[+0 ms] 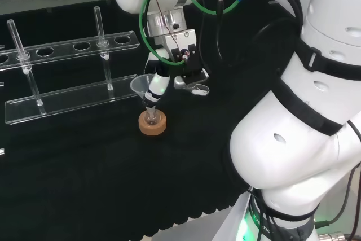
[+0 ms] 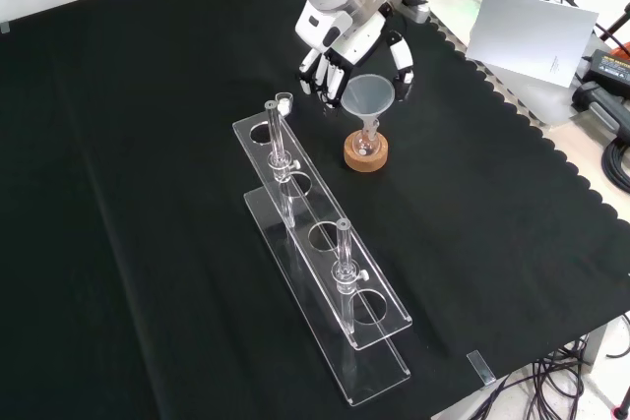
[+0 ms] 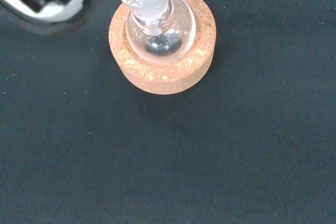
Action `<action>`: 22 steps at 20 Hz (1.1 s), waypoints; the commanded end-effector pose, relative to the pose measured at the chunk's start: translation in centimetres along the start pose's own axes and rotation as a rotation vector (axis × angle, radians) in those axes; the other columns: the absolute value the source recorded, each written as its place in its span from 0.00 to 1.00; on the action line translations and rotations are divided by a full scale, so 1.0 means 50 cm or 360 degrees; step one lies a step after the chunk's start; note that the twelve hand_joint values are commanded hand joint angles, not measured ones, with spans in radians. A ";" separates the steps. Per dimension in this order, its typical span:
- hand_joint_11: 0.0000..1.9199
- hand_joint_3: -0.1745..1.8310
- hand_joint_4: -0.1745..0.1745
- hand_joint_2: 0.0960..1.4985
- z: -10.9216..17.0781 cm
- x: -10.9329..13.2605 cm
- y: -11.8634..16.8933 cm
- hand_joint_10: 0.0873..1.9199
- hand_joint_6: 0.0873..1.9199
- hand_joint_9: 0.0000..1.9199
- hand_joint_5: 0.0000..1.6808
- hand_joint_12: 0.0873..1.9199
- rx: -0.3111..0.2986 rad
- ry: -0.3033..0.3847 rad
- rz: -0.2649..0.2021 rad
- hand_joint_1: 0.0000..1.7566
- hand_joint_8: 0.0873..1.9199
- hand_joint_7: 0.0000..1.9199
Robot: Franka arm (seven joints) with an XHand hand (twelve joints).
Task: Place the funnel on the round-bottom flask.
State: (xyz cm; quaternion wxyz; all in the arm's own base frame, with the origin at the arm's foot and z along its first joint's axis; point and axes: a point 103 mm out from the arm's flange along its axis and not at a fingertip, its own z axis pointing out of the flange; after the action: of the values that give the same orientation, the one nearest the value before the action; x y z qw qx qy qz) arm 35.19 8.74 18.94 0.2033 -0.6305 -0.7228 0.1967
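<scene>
Clear tube rack (image 2: 325, 282) toward cloth's (image 2: 148, 243) near edge, hand (image 2: 340, 46) with fingers curled about funnel (image 2: 368, 95), stem in round-bottom flask (image 3: 160, 30) on cork ring (image 2: 365, 153), no legible writing

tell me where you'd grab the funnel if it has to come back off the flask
Probably at the rim of the funnel, pinching its wide cone from above or across, much as the hand sits round it now. The cone is the broadest part and stands upright and clear; the thin stem goes down into the neck of the flask on its cork ring, so it gives no hold.
</scene>
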 end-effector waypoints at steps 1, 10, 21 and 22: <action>0.00 0.41 0.43 0.28 0.004 -0.004 0.005 0.26 0.00 0.25 0.25 0.47 0.0015 -0.0001 -0.0008 0.43 0.14 0.36; 0.00 0.22 0.40 0.36 0.003 -0.012 0.004 0.35 0.00 0.11 0.11 0.39 0.0037 -0.0016 -0.0014 0.34 0.21 0.17; 0.00 0.11 0.38 0.36 -0.040 -0.012 -0.026 0.00 0.00 0.00 0.00 0.00 -0.0016 0.0075 -0.0104 0.22 0.03 0.00; 0.00 0.10 0.38 0.36 -0.047 -0.013 -0.029 0.00 0.00 0.00 0.00 0.00 -0.0032 0.0076 -0.0108 0.21 0.02 0.00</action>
State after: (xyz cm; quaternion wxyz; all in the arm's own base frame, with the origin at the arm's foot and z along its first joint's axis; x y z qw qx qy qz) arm 35.33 8.06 20.13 0.2199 -0.6140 -0.7348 0.1865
